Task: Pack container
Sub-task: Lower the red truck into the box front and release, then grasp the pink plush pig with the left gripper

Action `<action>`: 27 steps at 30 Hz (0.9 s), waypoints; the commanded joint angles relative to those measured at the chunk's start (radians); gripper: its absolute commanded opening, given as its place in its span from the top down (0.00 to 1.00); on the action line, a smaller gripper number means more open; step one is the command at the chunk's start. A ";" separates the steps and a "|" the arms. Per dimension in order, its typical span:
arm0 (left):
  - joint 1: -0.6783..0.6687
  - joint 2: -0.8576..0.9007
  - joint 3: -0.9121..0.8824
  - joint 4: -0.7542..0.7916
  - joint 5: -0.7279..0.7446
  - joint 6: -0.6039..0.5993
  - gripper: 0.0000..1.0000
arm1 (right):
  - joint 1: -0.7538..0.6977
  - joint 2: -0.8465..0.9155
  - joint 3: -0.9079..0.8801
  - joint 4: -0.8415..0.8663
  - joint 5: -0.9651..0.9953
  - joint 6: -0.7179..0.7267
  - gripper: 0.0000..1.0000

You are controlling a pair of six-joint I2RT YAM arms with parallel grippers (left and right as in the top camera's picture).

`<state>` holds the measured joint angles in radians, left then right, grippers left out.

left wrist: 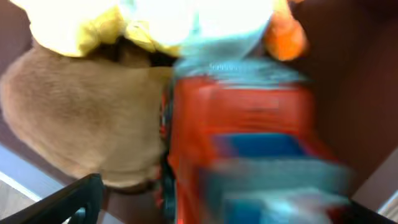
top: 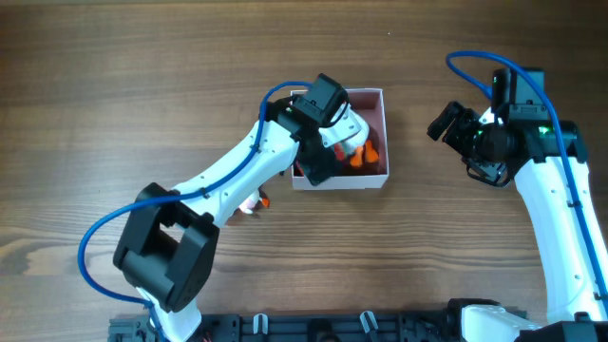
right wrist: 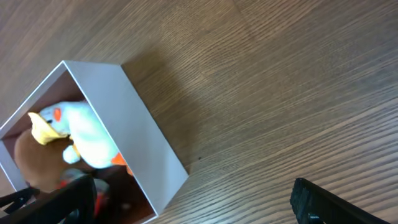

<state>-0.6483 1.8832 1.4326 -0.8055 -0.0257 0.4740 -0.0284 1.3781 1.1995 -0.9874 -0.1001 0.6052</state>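
Observation:
The container (top: 382, 133), a small white-walled box with a pink inside, stands at the table's middle; the right wrist view shows its outer wall (right wrist: 140, 134). Inside lie a white and yellow duck toy (top: 351, 126) (right wrist: 84, 134), a brown plush (left wrist: 81, 118) (right wrist: 30, 163) and an orange-red and blue toy vehicle (left wrist: 249, 143). My left gripper (top: 319, 160) (left wrist: 224, 208) reaches down into the container with its fingers wide apart on either side of the vehicle. My right gripper (top: 446, 122) (right wrist: 186, 199) is open and empty above the table, right of the container.
A small white and orange toy (top: 255, 202) lies on the wooden table partly under my left arm, below and left of the container.

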 commanded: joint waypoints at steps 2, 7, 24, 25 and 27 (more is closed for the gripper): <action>-0.011 -0.026 0.006 -0.003 0.020 -0.045 0.00 | -0.003 0.008 -0.003 -0.008 0.021 -0.004 0.00; -0.038 -0.124 0.006 -0.017 0.021 -0.084 0.08 | -0.003 0.008 -0.003 -0.008 0.021 -0.004 0.00; 0.317 -0.219 -0.389 -0.168 0.058 -0.425 0.22 | -0.003 0.008 -0.015 -0.007 0.032 -0.003 0.00; 0.325 -0.215 -0.406 -0.123 0.058 -0.425 0.23 | -0.003 0.008 -0.015 -0.008 0.032 -0.003 0.01; 0.338 -0.213 -0.450 -0.013 0.050 -0.425 0.25 | -0.003 0.008 -0.015 -0.009 0.032 -0.005 0.00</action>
<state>-0.3332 1.6642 1.0309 -0.9127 0.0162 0.0048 -0.0284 1.3781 1.1950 -0.9951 -0.0853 0.6052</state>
